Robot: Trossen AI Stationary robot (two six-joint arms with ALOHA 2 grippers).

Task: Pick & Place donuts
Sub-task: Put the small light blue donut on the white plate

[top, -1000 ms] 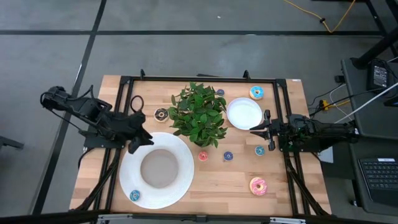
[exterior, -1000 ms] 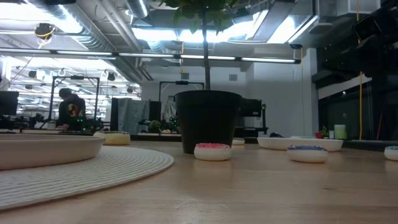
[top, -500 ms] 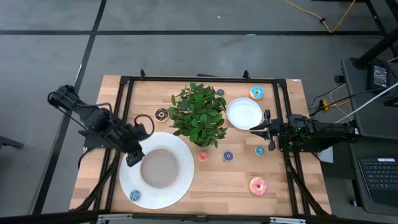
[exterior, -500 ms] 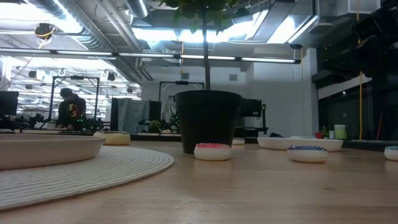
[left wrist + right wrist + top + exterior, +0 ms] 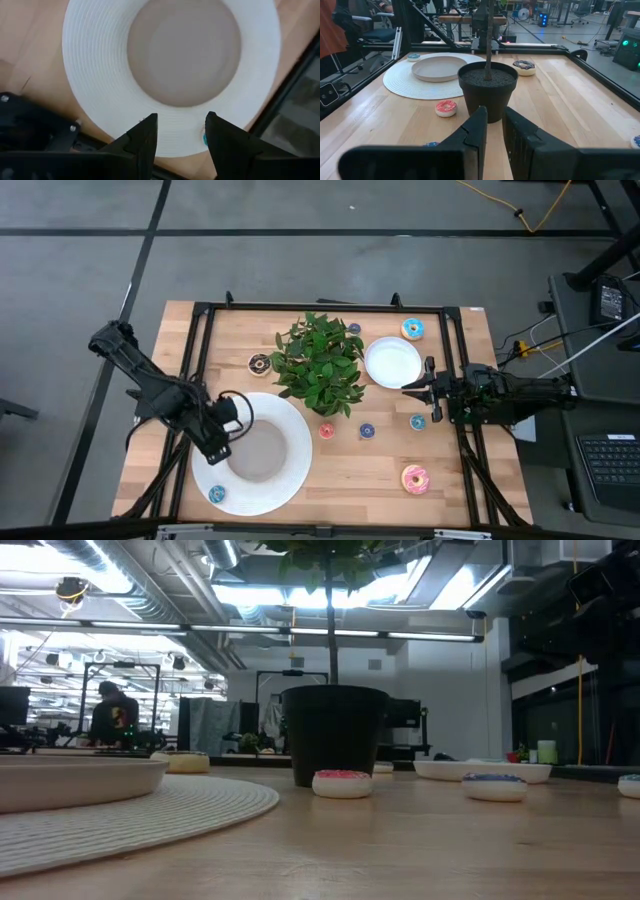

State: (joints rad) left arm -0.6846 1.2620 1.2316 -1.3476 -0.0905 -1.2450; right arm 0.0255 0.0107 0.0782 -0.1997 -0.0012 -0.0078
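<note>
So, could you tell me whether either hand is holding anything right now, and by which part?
Nothing is held. The left hand hovers open over the large white placemat with an empty gap between its fingers; the right hand waits beside the small plate, nearly shut on nothing.

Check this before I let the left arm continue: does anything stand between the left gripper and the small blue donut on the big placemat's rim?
Nothing visible does. The left gripper, open, hovers over the big white placemat; the small blue donut lies on its rim with only bare mat between.
</note>
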